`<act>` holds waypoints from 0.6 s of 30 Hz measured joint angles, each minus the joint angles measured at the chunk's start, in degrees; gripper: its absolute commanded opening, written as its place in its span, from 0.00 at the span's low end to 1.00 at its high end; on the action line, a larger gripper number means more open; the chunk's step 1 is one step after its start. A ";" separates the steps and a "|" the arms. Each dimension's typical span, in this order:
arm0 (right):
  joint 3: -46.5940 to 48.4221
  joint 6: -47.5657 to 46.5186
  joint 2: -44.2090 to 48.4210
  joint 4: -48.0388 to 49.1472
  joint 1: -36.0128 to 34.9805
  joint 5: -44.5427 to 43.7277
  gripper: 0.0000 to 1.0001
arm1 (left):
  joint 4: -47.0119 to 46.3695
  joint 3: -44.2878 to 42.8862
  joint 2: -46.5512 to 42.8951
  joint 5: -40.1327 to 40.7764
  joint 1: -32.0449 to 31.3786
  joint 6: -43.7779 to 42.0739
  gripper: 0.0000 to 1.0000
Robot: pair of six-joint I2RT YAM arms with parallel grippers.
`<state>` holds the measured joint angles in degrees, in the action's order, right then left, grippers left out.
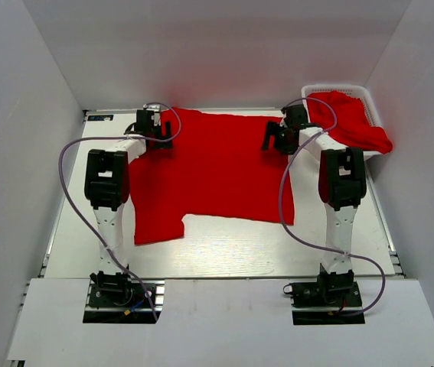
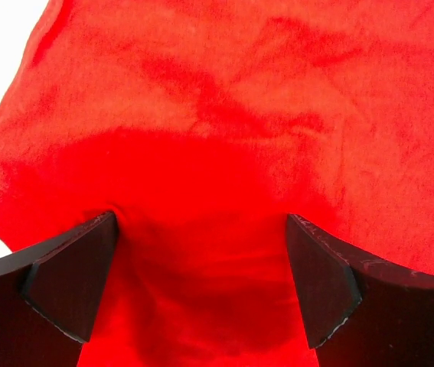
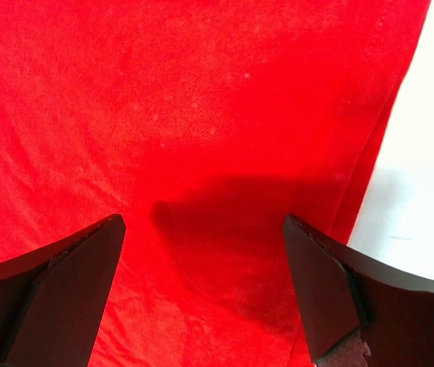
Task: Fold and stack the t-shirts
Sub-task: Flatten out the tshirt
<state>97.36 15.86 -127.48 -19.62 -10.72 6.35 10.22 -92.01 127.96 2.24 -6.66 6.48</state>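
Note:
A bright red t-shirt (image 1: 217,172) lies spread flat on the white table, one sleeve hanging toward the front left. My left gripper (image 1: 154,131) is open just above its far left part; the left wrist view shows wrinkled red cloth (image 2: 224,138) between the spread fingers (image 2: 79,275). My right gripper (image 1: 276,138) is open above the shirt's far right edge; the right wrist view shows flat cloth (image 3: 186,115) between the fingers (image 3: 324,290), with the hem at the right. More red t-shirts (image 1: 350,122) are heaped in the basket at the far right.
The white lattice basket (image 1: 363,94) stands at the back right corner, cloth spilling over its near rim. White walls close in left, right and behind. Bare table (image 1: 232,248) lies in front of the shirt. Purple cables loop beside both arms.

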 measured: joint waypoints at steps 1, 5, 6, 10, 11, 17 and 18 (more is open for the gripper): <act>0.20 -0.42 -0.09 0.00 0.37 0.37 0.90 | 0.22 -1.42 0.92 -0.83 0.02 -0.57 1.00; 0.39 -2.62 -0.11 -0.24 0.96 1.33 0.90 | 1.88 -3.13 1.49 -3.80 0.02 -2.25 1.00; 0.39 -3.19 -0.04 -0.28 0.96 1.49 0.90 | 2.29 -3.19 1.36 -4.68 0.04 -2.60 1.00; 0.22 -5.88 1.03 -1.70 0.72 2.69 0.90 | 5.22 -1.62 -1.68 -7.43 0.07 -2.73 1.00; -0.17 -6.49 2.05 -2.01 0.55 2.99 0.90 | 5.64 0.20 -3.91 -7.78 0.07 -2.58 1.00; -14.25 -8.59 19.34 1.53 -0.96 4.68 0.90 | 7.48 17.25 -28.15 -3.37 -0.33 3.74 1.00; -18.16 -8.66 23.21 3.89 -1.44 4.94 0.90 | 7.52 21.18 -34.62 -2.29 -0.39 5.81 1.00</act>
<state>79.20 7.20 -104.27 -15.73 -12.16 11.29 17.74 -70.83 93.34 -0.05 -7.05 12.29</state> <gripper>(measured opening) 0.904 0.998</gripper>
